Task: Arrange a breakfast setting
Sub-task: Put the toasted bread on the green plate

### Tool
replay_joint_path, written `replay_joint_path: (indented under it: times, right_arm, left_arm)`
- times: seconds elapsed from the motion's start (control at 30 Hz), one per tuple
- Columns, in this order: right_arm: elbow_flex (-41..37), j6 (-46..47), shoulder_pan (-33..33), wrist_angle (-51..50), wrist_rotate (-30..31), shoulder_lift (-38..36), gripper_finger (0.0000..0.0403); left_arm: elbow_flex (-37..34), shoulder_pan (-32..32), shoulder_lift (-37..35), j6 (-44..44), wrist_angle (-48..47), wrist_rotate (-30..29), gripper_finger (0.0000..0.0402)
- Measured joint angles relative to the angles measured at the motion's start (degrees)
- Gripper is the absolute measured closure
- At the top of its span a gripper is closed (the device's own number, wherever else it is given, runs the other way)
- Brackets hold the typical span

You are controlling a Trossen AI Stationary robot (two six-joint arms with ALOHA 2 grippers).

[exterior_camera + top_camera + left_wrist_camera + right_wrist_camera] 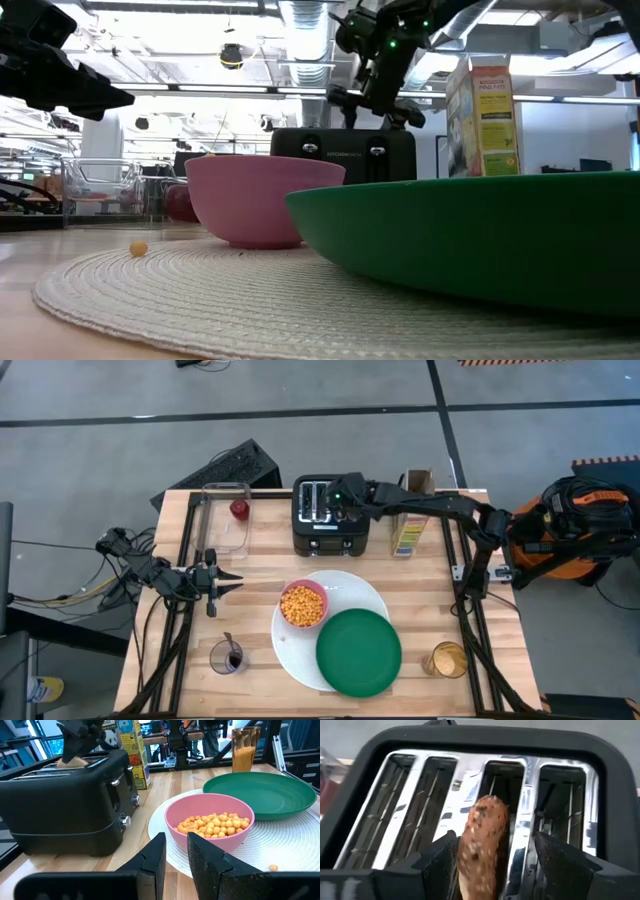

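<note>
A seeded bagel (482,840) stands on edge in a slot of the black toaster (330,538), sticking up out of it. My right gripper (495,847) is open above the toaster, one finger on either side of the bagel. The pink bowl (322,603) of orange cereal (300,606) sits on the white plate (290,650), and the green plate (358,652) overlaps that plate's near right part. A red fruit (240,510) lies in the clear container (225,535). A spoon (228,643) stands in a small glass. My left gripper (232,582) waits at the table's left, slightly open and empty. My right gripper comes at the bagel's upper part (470,850) slanting down from the table's right, with a finger on each flat side. One finger (442,862) is right against it and the other stands clear. Whether that finger touches the bagel, I cannot tell.
A cereal carton (410,525) stands right of the toaster, under my right arm. A glass of orange drink (448,659) sits at the near right. One loose cereal piece (138,247) lies on the white plate's left. Bare wood lies between my left gripper and the plate.
</note>
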Motion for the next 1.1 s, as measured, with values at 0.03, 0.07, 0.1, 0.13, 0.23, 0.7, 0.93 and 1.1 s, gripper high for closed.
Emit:
replay_joint_path:
  times: [0.03,0.07,0.1,0.13,0.23,0.7,0.93,1.1]
  right_arm:
    - [0.00,-0.34,-0.14,-0.02,0.01,0.00,0.0120]
    - [0.00,-0.78,-0.32,0.05,0.00,0.00,0.0123]
    - [0.00,-1.12,-0.38,0.17,0.00,0.00,0.0127]
    - [0.00,-1.30,-0.37,0.22,0.01,0.00,0.0132]
    - [0.00,-2.15,0.18,0.72,0.03,0.00,0.0154]
    - [0.25,-2.39,-0.17,2.56,-3.69,2.40,0.0201]
    - [0.92,-2.25,0.60,1.07,-1.08,2.63,0.0245]
    - [1.90,-2.11,0.57,-0.37,-0.87,2.69,0.0286]
  left_arm:
    - [0.00,-0.01,0.00,0.00,0.02,0.00,0.0333]
    - [0.00,0.00,0.00,0.00,0.02,0.00,0.0333]
    - [0.00,0.01,0.00,0.00,0.01,0.01,0.0333]
    - [0.00,-0.01,0.00,0.00,0.02,0.00,0.0333]
    - [0.00,-0.01,0.00,0.00,0.02,0.01,0.0333]
    - [0.02,0.00,0.00,0.00,-0.01,0.03,0.0333]
    - [0.02,-0.01,0.00,0.00,-0.02,0.07,0.0333]
    - [0.02,-0.01,0.00,0.00,0.00,0.09,0.0333]
